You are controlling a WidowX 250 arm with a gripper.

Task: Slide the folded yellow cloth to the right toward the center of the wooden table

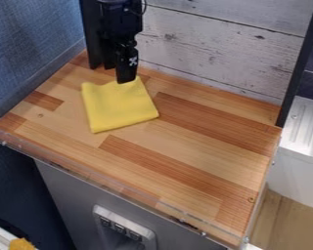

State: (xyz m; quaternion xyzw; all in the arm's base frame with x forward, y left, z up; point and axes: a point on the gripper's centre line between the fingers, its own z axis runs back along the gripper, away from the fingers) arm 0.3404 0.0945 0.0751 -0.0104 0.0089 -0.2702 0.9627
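Cloth: yellow, roughly square fabric cloth [120, 110], flat, its far edge right by the black, downward-hanging tool [125, 80]; whether they touch is unclear.
Tool state: cannot tell if open or closed.
Under both: brown, strip-patterned wooden counter [205, 161].
Behind tool: whitewashed plank wall [205, 49].
Left of tool: blue textured wall [28, 44].
Well right of tool: slim black upright post [299, 68], then a white ribbed surface [308, 127].

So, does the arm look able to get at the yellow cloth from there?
Probably yes: the gripper hangs at the far edge of the cloth, which lies open on the counter with nothing on top.
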